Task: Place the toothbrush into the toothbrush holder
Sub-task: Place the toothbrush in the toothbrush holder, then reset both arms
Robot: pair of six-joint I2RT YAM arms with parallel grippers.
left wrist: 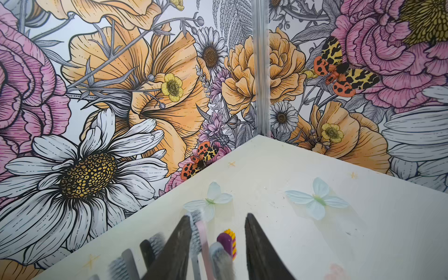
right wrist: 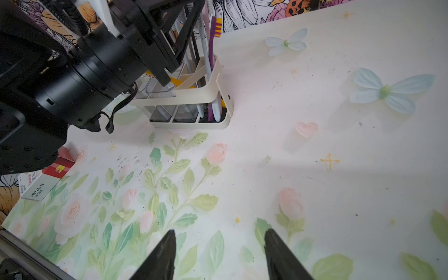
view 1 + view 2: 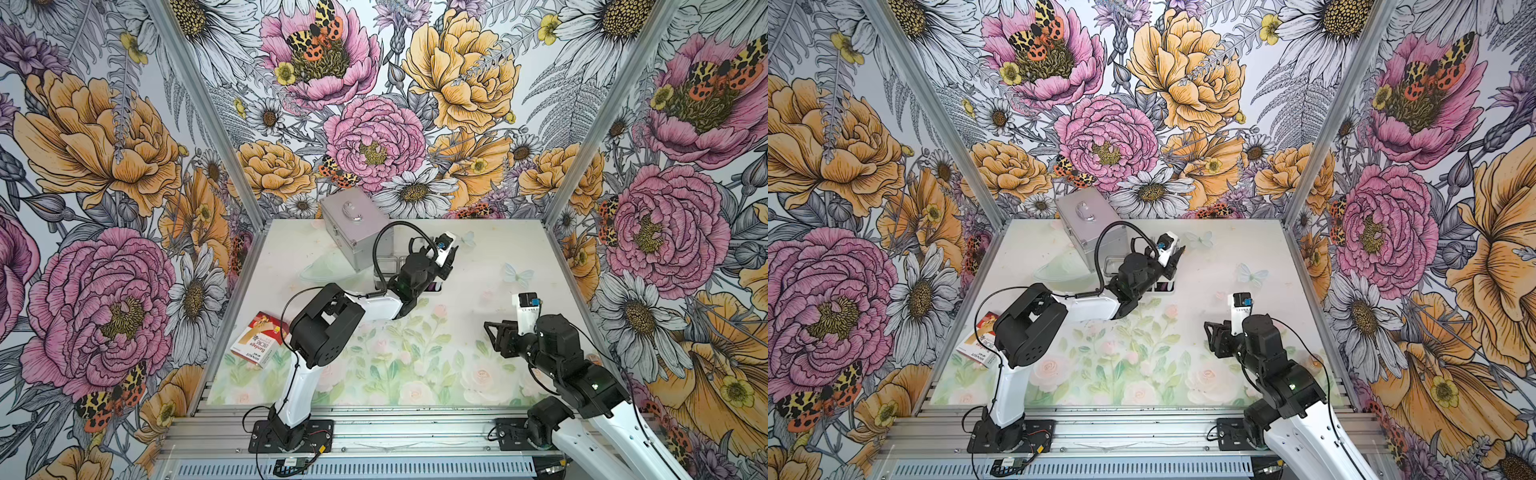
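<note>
The fingers of the left gripper (image 1: 218, 215) stand parted, clamping nothing, so the pink-handled toothbrush (image 1: 201, 234) between them stands free among other brushes (image 1: 226, 240) in the end compartment of the toothbrush holder (image 2: 194, 93), toward the back edge of the tabletop (image 2: 315, 169); the right gripper (image 2: 219, 230) hangs open, empty, toward the right edge, clear of the work

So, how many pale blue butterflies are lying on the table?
2. The back butterfly lies toward the table's back edge, right of the silver case; the nearer butterfly lies further right and closer to the front. Others may be hidden.
</note>
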